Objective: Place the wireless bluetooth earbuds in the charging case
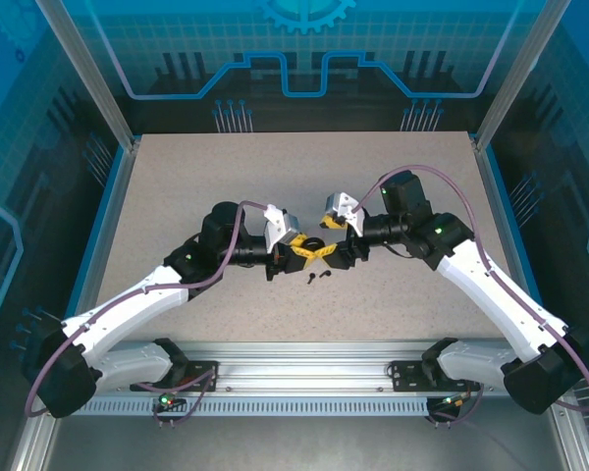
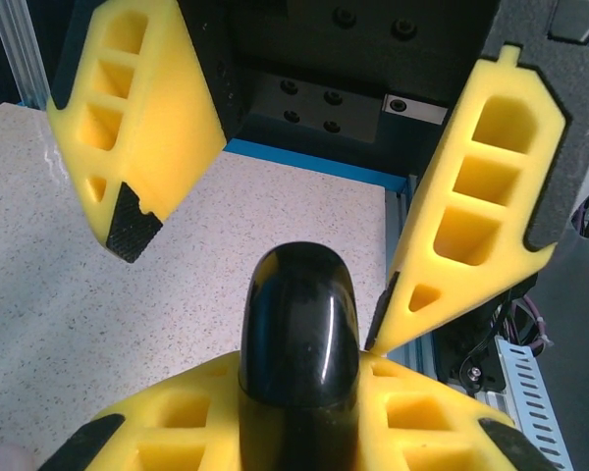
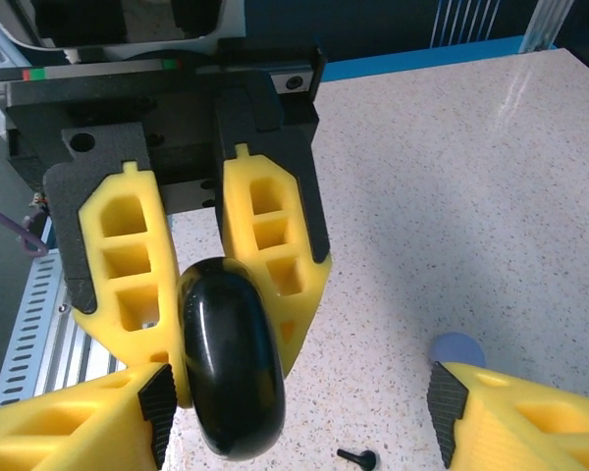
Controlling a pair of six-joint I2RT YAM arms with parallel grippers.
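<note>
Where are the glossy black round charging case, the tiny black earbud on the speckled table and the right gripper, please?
glossy black round charging case (image 3: 231, 378): right wrist view, shell's middle.
tiny black earbud (image 3: 358, 457): right wrist view, its body.
right gripper (image 3: 302, 412): right wrist view, gap between fingertips.

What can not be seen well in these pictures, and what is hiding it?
Top view: the black case is too small to tell open from closed; the left hand and right hand crowd it.
Left wrist view: the case's lower part is cut off by the bottom edge.
Right wrist view: a bluish round thing is partly behind the right hand's finger; unidentifiable.
</note>
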